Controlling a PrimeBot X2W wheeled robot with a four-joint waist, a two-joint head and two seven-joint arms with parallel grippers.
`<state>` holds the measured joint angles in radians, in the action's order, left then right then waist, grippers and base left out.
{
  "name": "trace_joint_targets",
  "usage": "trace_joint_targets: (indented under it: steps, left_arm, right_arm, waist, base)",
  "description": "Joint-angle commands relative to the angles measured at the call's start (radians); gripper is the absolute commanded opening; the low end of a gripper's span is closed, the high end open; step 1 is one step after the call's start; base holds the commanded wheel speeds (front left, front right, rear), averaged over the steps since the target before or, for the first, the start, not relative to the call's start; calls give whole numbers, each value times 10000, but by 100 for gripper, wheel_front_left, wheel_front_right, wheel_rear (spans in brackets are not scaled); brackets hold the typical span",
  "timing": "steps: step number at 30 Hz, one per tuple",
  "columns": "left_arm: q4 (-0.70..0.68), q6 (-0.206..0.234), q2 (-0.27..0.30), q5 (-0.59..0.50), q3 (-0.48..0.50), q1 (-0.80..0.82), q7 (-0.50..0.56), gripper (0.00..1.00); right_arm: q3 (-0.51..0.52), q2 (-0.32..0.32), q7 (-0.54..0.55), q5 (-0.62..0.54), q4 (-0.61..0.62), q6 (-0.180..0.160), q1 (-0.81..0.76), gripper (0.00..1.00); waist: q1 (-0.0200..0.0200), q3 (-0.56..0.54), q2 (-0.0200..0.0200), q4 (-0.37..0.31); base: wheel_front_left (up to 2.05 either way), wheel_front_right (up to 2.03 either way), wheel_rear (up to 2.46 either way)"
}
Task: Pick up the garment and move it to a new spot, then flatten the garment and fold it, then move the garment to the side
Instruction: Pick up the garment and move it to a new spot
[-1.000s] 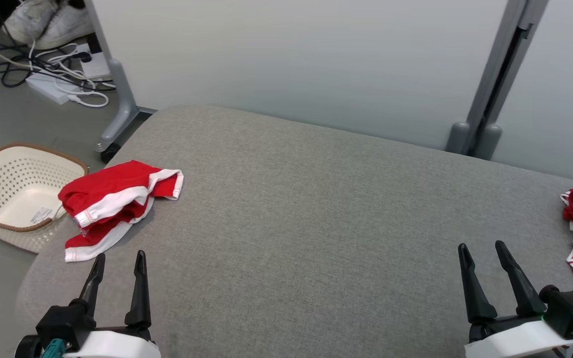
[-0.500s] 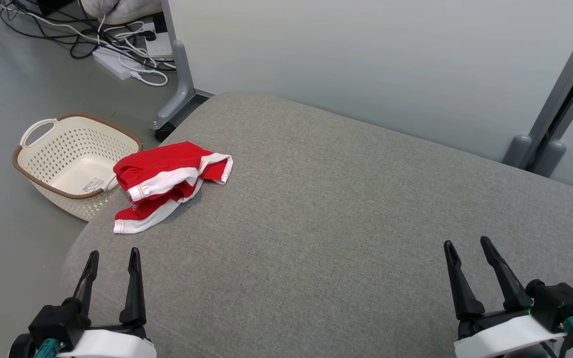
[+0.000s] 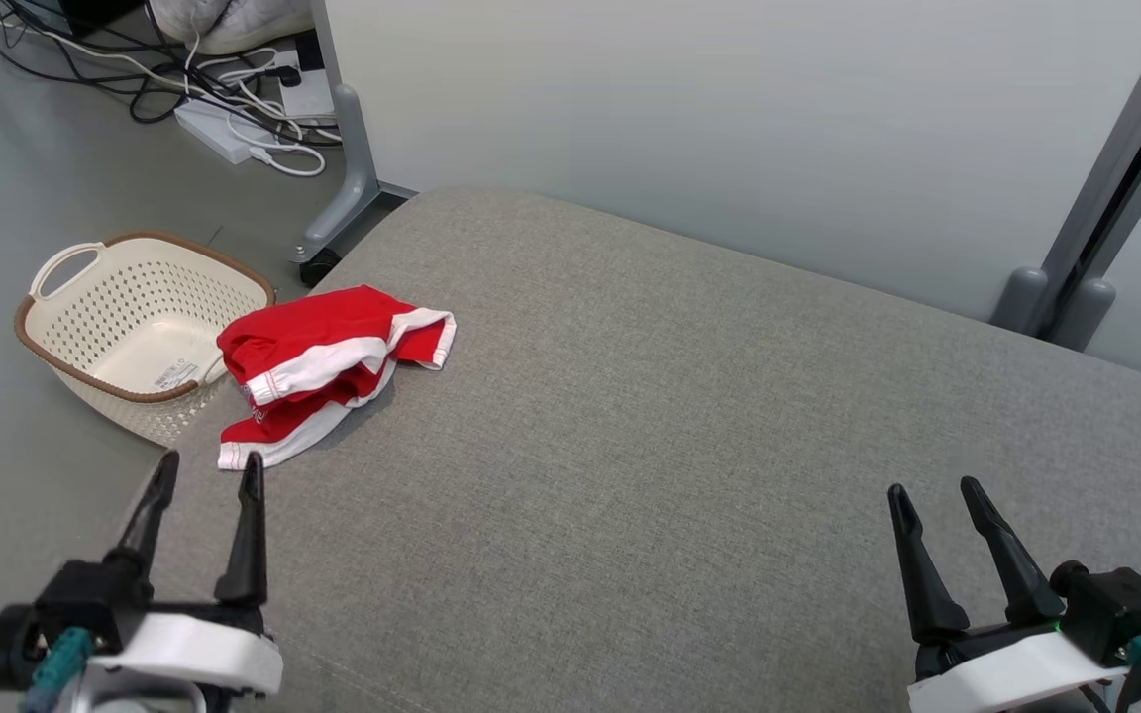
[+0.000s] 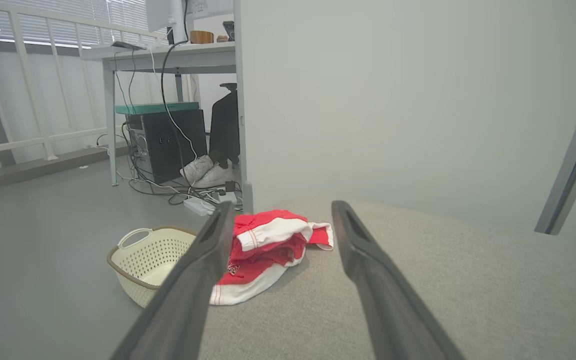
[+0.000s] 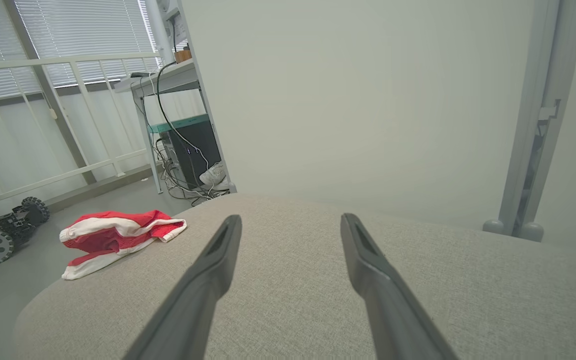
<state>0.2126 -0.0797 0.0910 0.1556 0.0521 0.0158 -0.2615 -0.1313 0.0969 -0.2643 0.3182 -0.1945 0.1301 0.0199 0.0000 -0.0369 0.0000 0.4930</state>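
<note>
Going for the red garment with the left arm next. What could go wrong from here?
1. The garment lies crumpled at the grey surface's left edge, beside the basket on the floor; a nudge from the open left gripper could push it off.
2. It is bunched in layers, so a pinch may catch only one fold and lift it tangled.

Head cam's up high, looking down at the worktop (image 3: 630,446). Wrist cams ride low behind my left pincer (image 4: 282,205) and right pincer (image 5: 292,217), facing the wall (image 5: 368,100). All three share the red garment (image 3: 313,342).
</note>
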Motion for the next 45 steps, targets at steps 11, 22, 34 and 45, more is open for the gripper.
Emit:
trace_joint_targets:
  steps: [11,22,34,45]
  left_arm:
    - [1148,-320,1524,1098,628,3278,2754,100]
    - [4836,-202,3082,2384,1620,6054,6070,100]
    - [7631,-74,4229,2956,2142,7294,7206,100]
    - [9586,99,4521,3122,2140,7461,7464,100]
  right_arm:
    - [-100,-29,-13,-48,36,14,381,100]
    - [-441,77,-13,-95,-11,13,1204,100]
    - [-511,169,-13,-102,106,14,1850,100]
    - [-578,157,-13,-49,201,13,2222,100]
  waist:
    - [0,814,0,-843]
    - [0,1681,0,-2513]
    - [0,2658,0,-3957]
    - [0,3192,0,-4440]
  base:
    - [0,0,0]
    - [0,0,0]
    - [0,0,0]
    - [0,0,0]
